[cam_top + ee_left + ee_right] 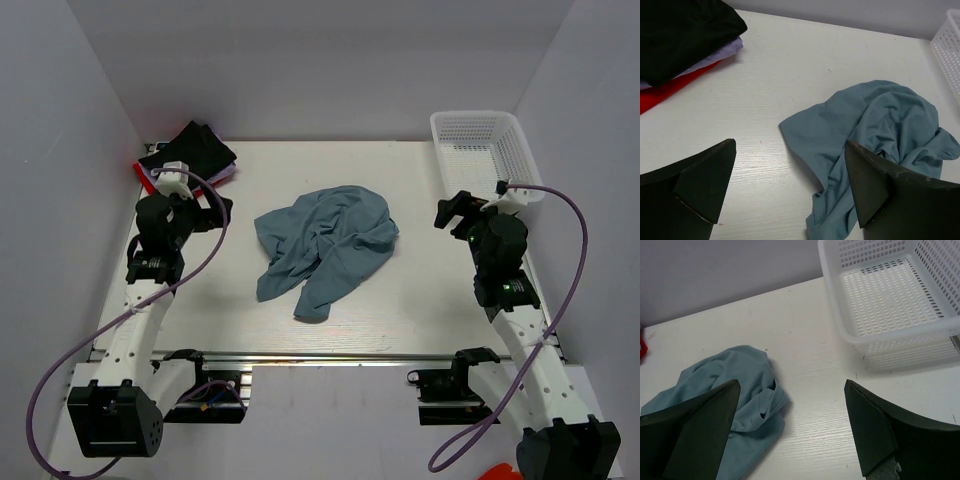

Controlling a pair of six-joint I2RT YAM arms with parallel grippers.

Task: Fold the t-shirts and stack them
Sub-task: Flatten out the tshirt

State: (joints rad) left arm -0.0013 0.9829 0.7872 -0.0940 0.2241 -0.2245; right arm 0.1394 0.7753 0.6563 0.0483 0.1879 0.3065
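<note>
Between the left claw (790, 170) and right claw (790, 410), both spread wide, empty, lies the crumpled blue-teal t-shirt (325, 245); beyond the left claw, a black shirt (685, 35) tops a red shirt (660, 95), perhaps a light purple shirt (715, 57) too.

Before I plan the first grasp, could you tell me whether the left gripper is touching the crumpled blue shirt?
Apart. The top view shows a strip of bare table between the left gripper and the blue shirt.
</note>
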